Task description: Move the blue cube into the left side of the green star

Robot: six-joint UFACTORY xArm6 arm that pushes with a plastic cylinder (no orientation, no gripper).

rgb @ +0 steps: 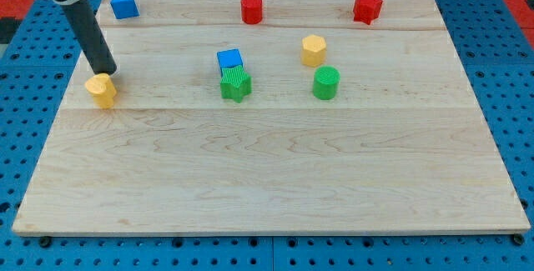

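My tip, a bare dark rod end with no claw to spread or pinch, touches a yellow heart-shaped block near the wooden table's left edge. Toward centre, the blue cube touches the ribbed green star's top side

blue cube | upright, flat on board, near centre | touching green star at star's 12 o'clock
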